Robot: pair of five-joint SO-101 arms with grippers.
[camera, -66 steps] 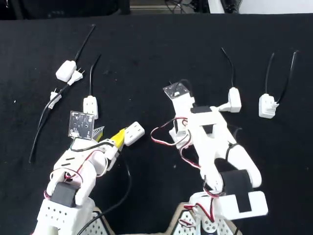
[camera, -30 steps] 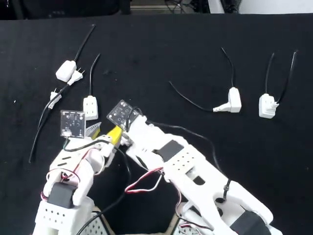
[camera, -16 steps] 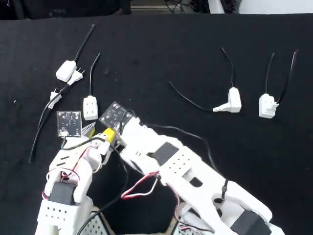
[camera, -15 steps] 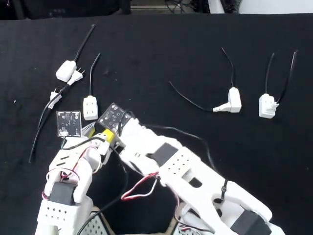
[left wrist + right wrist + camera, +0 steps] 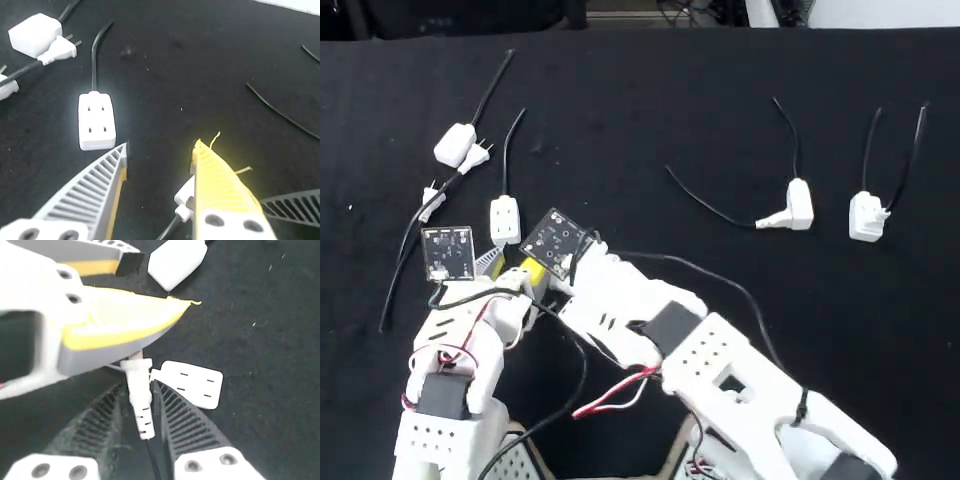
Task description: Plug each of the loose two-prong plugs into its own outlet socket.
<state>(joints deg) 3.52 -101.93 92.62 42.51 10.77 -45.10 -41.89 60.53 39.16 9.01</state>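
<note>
Two arms of mine crowd the near left of the black table (image 5: 720,100) in the high view. My right arm (image 5: 650,320) slants across until its wrist sits just beside my left arm (image 5: 460,330). Past them lies a lone socket (image 5: 504,219). Farther left, a white block (image 5: 453,145) touches a loose plug (image 5: 475,157) whose prongs are bare. On the far right, well apart from both arms, lie two white sockets (image 5: 798,205), each with a plug in it.

From my left wrist, my left gripper (image 5: 160,145) stands with its jaws apart. A white piece and a black cord show between the grey finger (image 5: 95,190) and the yellow finger (image 5: 220,190). The lone socket lies just beyond the grey tip.

From my right wrist, my right gripper (image 5: 138,385) is clamped on a ribbed white cord end (image 5: 141,407). That end touches the corner of a second socket (image 5: 192,384), whose slots face up. I cannot tell whether the ribbed piece is a plug or that socket's own neck. The yellow finger lies across its top.
</note>
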